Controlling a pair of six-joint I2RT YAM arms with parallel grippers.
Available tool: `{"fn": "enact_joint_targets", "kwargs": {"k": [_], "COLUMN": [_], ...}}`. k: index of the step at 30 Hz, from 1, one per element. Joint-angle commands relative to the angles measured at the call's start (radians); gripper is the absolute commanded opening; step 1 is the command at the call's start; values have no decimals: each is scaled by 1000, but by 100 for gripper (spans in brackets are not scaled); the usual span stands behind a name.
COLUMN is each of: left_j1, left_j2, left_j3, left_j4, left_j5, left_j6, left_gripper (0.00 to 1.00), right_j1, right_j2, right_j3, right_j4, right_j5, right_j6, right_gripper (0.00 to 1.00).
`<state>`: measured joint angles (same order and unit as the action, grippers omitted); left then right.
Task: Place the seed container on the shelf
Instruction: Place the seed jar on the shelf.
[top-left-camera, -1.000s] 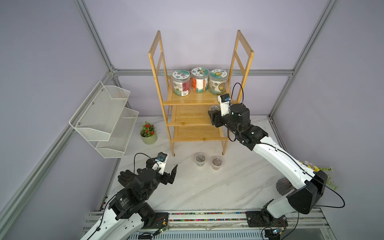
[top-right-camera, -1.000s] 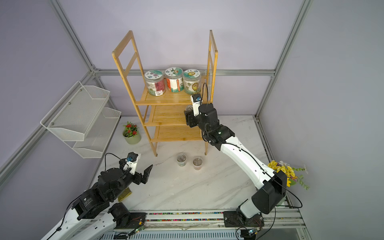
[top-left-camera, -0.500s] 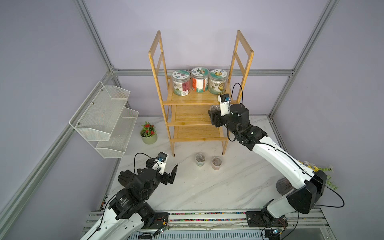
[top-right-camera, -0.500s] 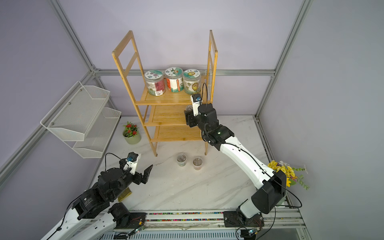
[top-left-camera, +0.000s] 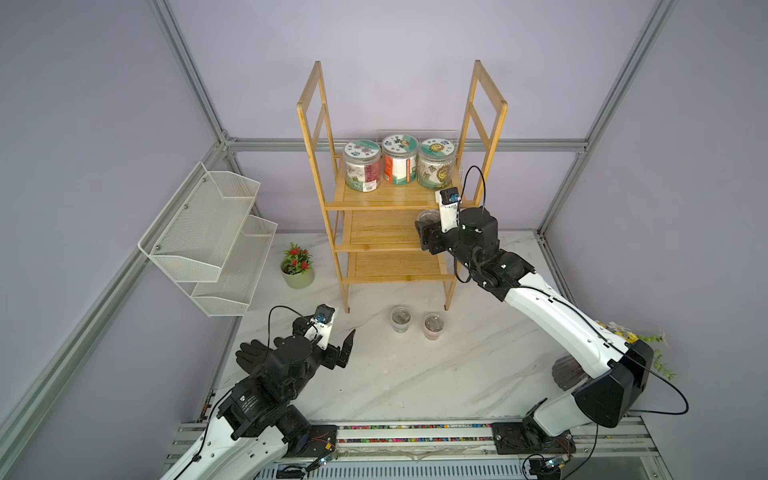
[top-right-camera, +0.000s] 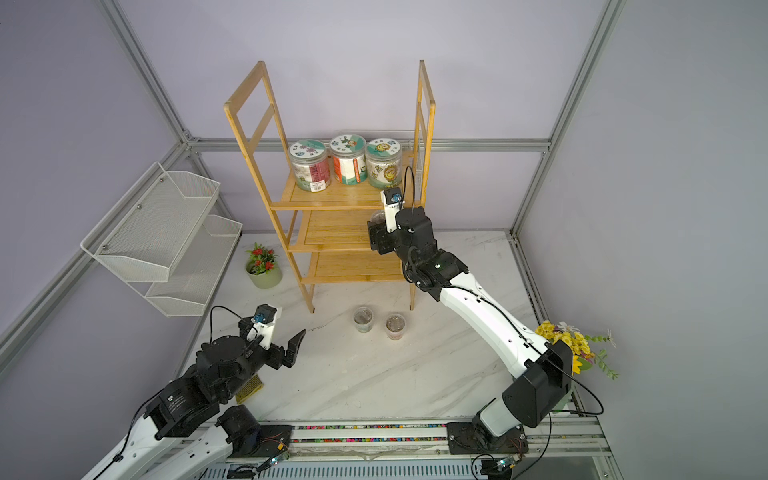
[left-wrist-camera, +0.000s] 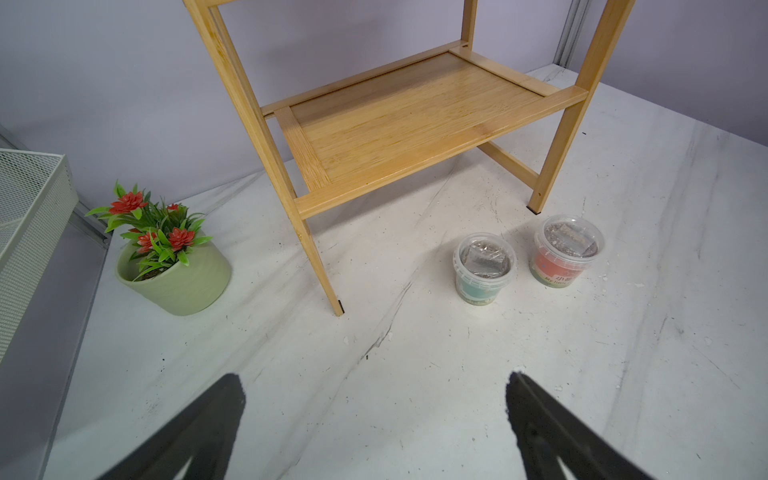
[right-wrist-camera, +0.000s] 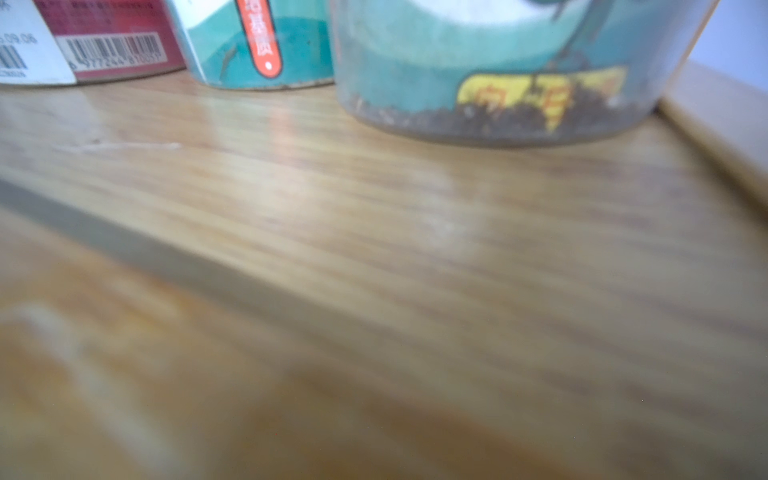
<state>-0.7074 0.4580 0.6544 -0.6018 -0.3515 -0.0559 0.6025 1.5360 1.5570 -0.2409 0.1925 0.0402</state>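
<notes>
The bamboo shelf (top-left-camera: 386, 232) stands at the back of the marble table, seen in both top views. My right gripper (top-left-camera: 428, 235) reaches to the right end of its middle tier, around a small clear seed container (top-left-camera: 428, 216) (top-right-camera: 377, 216). The jaws are mostly hidden by the wrist, so I cannot tell whether they grip it or whether it rests on the tier. The right wrist view shows only the blurred top tier (right-wrist-camera: 374, 187) and the lower parts of the jars on it. My left gripper (left-wrist-camera: 374, 382) hovers open and empty over the table's front left.
Three large labelled jars (top-left-camera: 399, 164) fill the back of the top tier. Two more small seed cups (top-left-camera: 400, 319) (top-left-camera: 433, 326) stand in front of the shelf's legs. A potted plant (top-left-camera: 297, 270) and a white wire wall basket (top-left-camera: 208, 232) are at the left.
</notes>
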Motion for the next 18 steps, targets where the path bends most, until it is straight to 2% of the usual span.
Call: {"fn": "enact_joint_targets", "kwargs": {"k": [1, 13, 18], "left_j1": [-3, -3, -3], "left_j2": [-4, -2, 0], "left_j3": [42, 42, 42], "left_j4": [22, 22, 22], "left_j5": [6, 4, 3], "left_j6": [19, 16, 16], "left_gripper": [100, 100, 100], "right_j1": [-10, -10, -9], "right_j2": [82, 51, 7], "right_j3": [-29, -15, -37], "right_j4": [-157, -129, -103], "right_j5": [0, 25, 24], "right_j6": [33, 16, -6], "right_gripper": [80, 81, 86]}}
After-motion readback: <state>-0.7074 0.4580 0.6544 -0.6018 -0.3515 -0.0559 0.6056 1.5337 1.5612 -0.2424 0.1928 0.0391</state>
